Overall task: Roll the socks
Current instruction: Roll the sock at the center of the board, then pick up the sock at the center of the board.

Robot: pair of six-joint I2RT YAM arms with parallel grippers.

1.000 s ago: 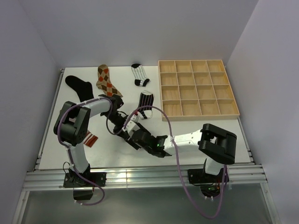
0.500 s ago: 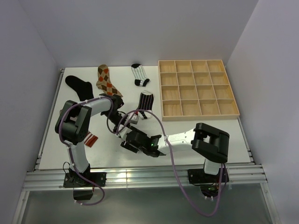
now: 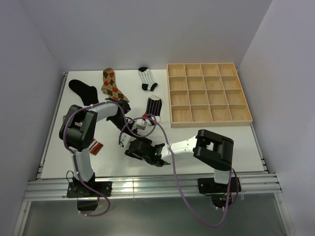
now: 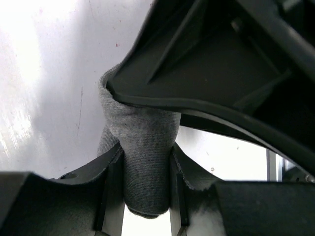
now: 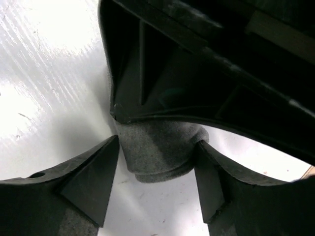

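Grey sock [image 4: 147, 147] is pinched, bunched, between the left gripper's [image 4: 145, 191] half-closed fingers. The right gripper [image 5: 156, 172] straddles the sock's end, fingers spread wide, clamping nothing.

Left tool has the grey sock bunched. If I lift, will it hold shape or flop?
Likely floppy: the grey sock folds and bulges where the fingers pinch it. Probably light and unlikely to slip, given its fuzzy knit.
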